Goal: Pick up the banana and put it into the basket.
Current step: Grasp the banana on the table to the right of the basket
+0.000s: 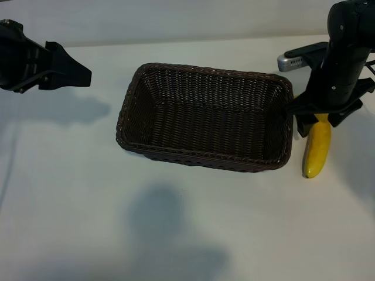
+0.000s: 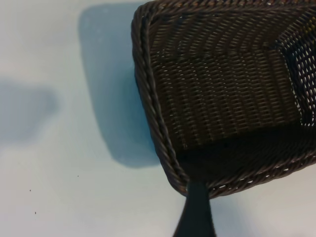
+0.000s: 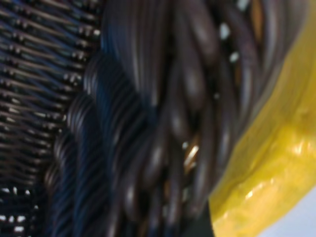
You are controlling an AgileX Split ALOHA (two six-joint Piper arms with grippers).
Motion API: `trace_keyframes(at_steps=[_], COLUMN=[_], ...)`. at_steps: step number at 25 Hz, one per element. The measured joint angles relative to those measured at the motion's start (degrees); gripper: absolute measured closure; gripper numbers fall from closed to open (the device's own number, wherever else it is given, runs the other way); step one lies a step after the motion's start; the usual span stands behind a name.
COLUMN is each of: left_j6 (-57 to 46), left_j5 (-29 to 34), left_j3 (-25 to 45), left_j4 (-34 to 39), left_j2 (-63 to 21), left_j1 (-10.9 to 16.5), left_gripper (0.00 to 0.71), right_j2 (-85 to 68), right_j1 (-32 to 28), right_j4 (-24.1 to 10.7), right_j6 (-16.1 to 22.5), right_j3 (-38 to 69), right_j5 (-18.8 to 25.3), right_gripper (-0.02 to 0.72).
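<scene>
Hovering right gripper (image 1: 316,117), jaws spread, over curved yellow banana (image 1: 316,149) beside dark woven wicker basket (image 1: 205,158); we fear finger snagging rim. Left gripper (image 1: 70,71) open, parked.

One banana (image 1: 317,149) lies on the bench (image 1: 187,234). One basket (image 1: 206,116) stands there, a single woven one with nothing counted inside it. Two robot arms are in view: one left gripper (image 1: 70,70) and one right gripper (image 1: 319,114). One grey camera is mounted on the right gripper. That makes one bench.
</scene>
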Motion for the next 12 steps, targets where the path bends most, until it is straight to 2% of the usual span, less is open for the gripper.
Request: trace_keyframes(at_steps=[12], left_j6=[0.0], left_j5=[0.0], left_j3=[0.0], left_j4=[0.0], left_j2=[0.0], left_j1=[0.0], left_gripper=[0.099], right_j2=[0.0], right_j1=[0.0], right_j4=[-1.35], right_j6=[3.93], right_j3=[0.04], right_j5=[-4.41], right_gripper=[0.098])
